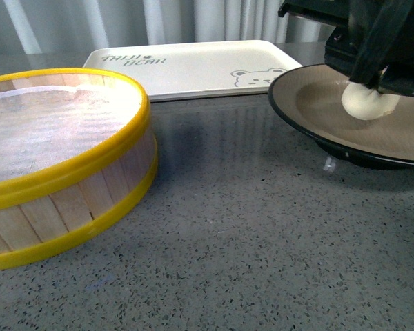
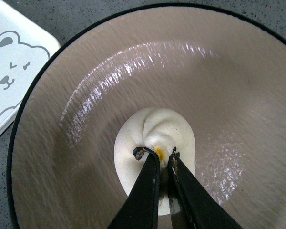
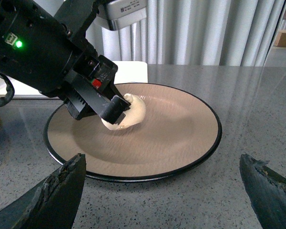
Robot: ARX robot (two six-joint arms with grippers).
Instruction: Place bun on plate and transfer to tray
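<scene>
The cream-white bun (image 1: pixel 368 102) rests on the beige inside of the black-rimmed plate (image 1: pixel 310 93) at the right. My left gripper (image 1: pixel 381 81) is shut on the bun, pinching its pleated top (image 2: pixel 157 131) from above; it also shows in the right wrist view (image 3: pixel 115 110) on the bun (image 3: pixel 132 112). The plate (image 2: pixel 86 95) fills the left wrist view. My right gripper (image 3: pixel 162 183) is open and empty, its fingers (image 3: pixel 57 191) spread wide just short of the plate's near rim (image 3: pixel 181 167). The cream bear tray (image 1: pixel 193 65) lies behind, left of the plate.
A yellow-rimmed wooden steamer basket (image 1: pixel 62 165) stands at the left front. The tray's bear corner (image 2: pixel 9 76) lies next to the plate's rim. Grey speckled tabletop (image 1: pixel 248 241) stretches in front. Curtains hang behind.
</scene>
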